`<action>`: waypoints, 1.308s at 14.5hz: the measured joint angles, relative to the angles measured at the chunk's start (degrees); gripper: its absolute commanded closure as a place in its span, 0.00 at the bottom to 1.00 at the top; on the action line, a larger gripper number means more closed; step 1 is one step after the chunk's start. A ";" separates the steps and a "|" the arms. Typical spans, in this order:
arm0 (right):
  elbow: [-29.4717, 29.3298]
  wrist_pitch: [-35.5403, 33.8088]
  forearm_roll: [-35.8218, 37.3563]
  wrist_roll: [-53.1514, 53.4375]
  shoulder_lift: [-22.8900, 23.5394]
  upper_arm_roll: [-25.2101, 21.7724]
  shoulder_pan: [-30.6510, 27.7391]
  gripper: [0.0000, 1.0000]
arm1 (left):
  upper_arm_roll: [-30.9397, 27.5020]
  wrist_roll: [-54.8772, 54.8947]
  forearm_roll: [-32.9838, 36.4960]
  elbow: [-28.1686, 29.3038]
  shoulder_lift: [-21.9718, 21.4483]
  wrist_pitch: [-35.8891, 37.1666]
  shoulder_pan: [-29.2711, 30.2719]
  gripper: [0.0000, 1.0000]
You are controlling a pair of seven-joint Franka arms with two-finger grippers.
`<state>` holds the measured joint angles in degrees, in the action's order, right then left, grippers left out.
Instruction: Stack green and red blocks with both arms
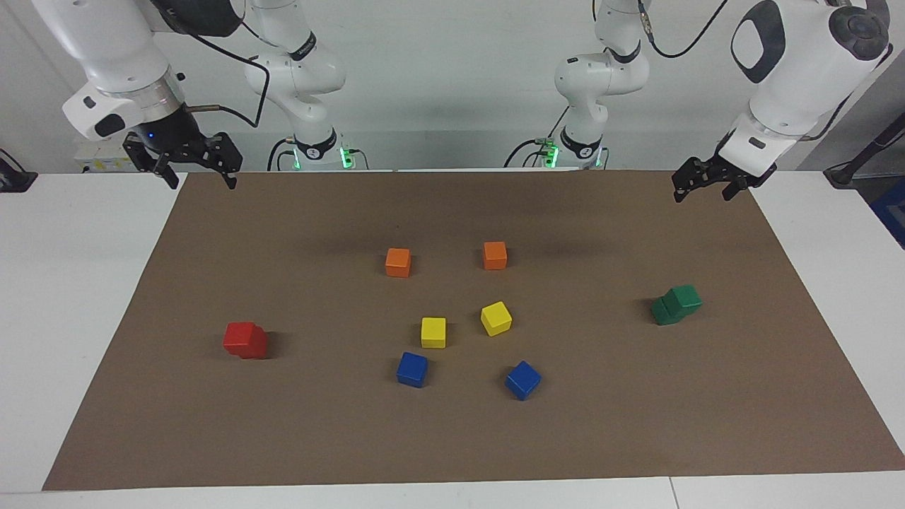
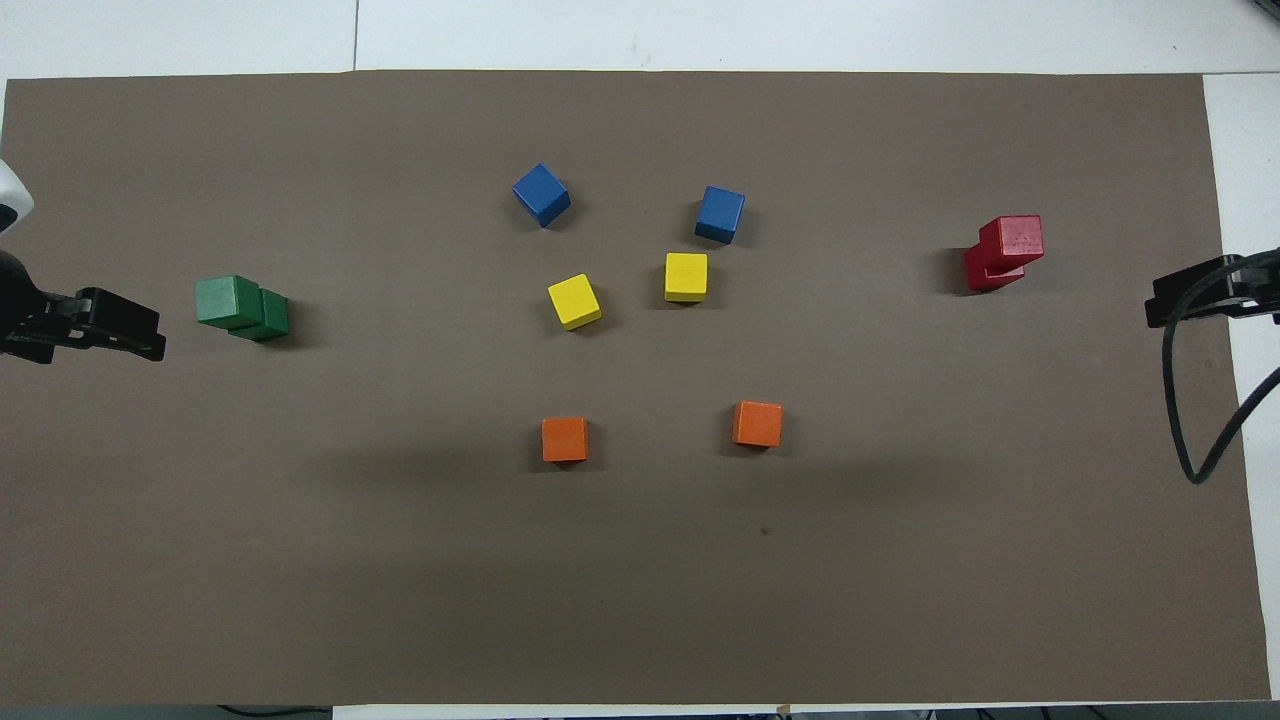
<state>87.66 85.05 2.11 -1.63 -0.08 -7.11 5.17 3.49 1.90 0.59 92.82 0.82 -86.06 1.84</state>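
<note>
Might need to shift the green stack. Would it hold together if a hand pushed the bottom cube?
Probably not. The top green cube sits offset on the bottom green cube, overhanging it, so a shove may topple it. Matte faces give no sign it would slide easily.

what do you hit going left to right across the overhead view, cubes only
green stack → one blue cube → one yellow cube → the other yellow cube → the other blue cube → red stack. The two orange cubes overlap others in the left-to-right order, so they are left out.
</note>
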 measured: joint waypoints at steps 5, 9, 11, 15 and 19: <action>0.05 0.24 0.02 0.00 0.00 0.02 0.01 0.00 | 1.37 -0.05 -0.16 -1.38 -0.03 -0.83 -0.13 0.00; 0.16 0.24 0.02 0.00 0.00 0.03 0.23 0.00 | 2.18 -0.15 -0.16 -1.35 -0.03 -0.96 -0.18 0.00; 0.17 0.24 0.02 0.00 0.00 0.03 0.56 0.00 | 2.18 -0.15 -0.16 -1.35 -0.03 -1.00 -0.18 0.00; 0.18 0.24 0.03 0.00 0.00 0.03 0.61 0.00 | 2.16 -0.15 -0.16 -1.28 0.01 -1.08 -0.18 0.00; 0.18 0.24 0.03 0.00 0.00 0.03 0.62 0.00 | 2.11 -0.18 -0.16 -1.28 0.06 -1.39 -0.17 0.00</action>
<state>87.84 85.29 2.13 -1.63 -0.08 -7.08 5.79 5.60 1.71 0.44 91.53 0.89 -87.45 1.67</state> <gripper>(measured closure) 0.000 0.000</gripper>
